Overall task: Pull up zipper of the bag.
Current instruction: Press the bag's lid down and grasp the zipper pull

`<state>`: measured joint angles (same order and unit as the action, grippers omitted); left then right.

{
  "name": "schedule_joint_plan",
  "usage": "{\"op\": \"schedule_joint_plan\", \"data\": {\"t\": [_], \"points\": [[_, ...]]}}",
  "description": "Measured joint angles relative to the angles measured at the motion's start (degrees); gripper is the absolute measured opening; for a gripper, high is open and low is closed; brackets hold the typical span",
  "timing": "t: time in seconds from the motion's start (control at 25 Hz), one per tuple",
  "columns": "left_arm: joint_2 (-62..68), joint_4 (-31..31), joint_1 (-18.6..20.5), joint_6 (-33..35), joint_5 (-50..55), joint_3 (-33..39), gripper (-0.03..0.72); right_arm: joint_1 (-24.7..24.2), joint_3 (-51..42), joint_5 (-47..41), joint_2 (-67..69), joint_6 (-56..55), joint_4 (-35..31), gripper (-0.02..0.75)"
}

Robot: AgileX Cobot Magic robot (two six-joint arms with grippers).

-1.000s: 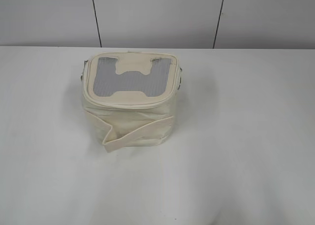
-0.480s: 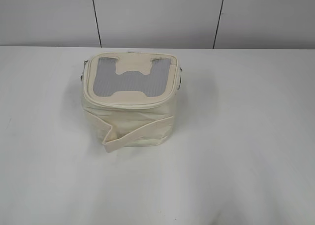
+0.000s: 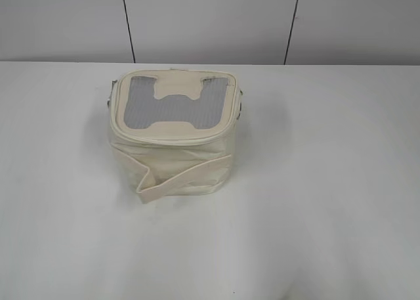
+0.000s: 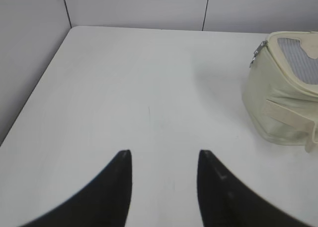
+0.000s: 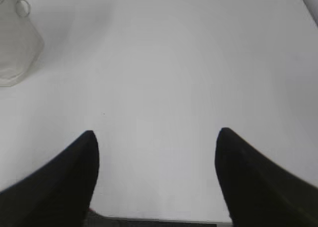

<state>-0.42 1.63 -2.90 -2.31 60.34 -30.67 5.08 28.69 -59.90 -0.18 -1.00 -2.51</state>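
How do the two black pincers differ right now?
The left black pincer has its fingers closer together; the right black pincer is spread much wider. The left one sees the cream-white soft bag to its right, the right one glimpses it far left. Both are open, empty, over the white table.

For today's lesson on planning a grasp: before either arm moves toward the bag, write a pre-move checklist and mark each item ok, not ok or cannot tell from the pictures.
1. Bag upright on the table: ok.
2. Left gripper fingers apart, nothing held: ok.
3. Right gripper fingers apart, nothing held: ok.
4. Path from both grippers to the bag free of other things: ok; only bare table shows between them.
5. A zipper pull located: ok; a silver slider shows at the bag's top corner in the left wrist view, a ring pull in the right.
6. Zipper fully shut or partly open: cannot tell.
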Motion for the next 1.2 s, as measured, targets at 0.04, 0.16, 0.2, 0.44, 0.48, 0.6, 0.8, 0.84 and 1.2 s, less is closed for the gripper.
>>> {"op": "schedule_joint_plan", "data": {"t": [0.04, 0.16, 0.2, 0.44, 0.48, 0.6, 0.8, 0.84, 1.2], "points": [[0.00, 0.00, 0.00, 0.00, 0.00, 0.00, 0.342, 0.00, 0.25, 0.00, 0.94, 1.00, -1.77, 0.568], [0.00, 0.00, 0.00, 0.00, 0.00, 0.00, 0.342, 0.00, 0.82, 1.19, 8.19, 7.15, -12.98, 0.568], [0.00, -0.14, 0.00, 0.00, 0.00, 0.00, 0.342, 0.00, 0.86, 2.78, 12.06, 11.36, -16.96, 0.568], [0.00, -0.53, -0.92, 0.00, 0.00, 0.00, 0.342, 0.00, 4.10, 18.16, 40.30, 41.34, -44.52, 0.556], [0.00, -0.53, -0.99, 0.00, 0.00, 0.00, 0.342, 0.00, 6.06, 19.76, 48.08, 48.03, -49.26, 0.555], [0.00, -0.58, -1.17, 0.00, 0.00, 0.00, 0.342, 0.61, 15.45, 21.09, 66.24, 64.19, -60.82, 0.553], [0.00, -0.58, -1.17, 0.00, 0.00, 0.00, 0.336, 7.19, 37.93, 22.25, 93.69, 73.80, -64.09, 0.551], [0.00, -0.58, -1.17, 0.00, 0.00, 0.00, 0.326, 8.91, 43.18, 21.96, 98.75, 73.77, -63.33, 0.549], [0.00, -0.58, -1.17, 0.00, 0.00, 0.00, 0.234, 18.86, 82.97, 11.82, 129.21, 63.36, -54.51, 0.546]]}}
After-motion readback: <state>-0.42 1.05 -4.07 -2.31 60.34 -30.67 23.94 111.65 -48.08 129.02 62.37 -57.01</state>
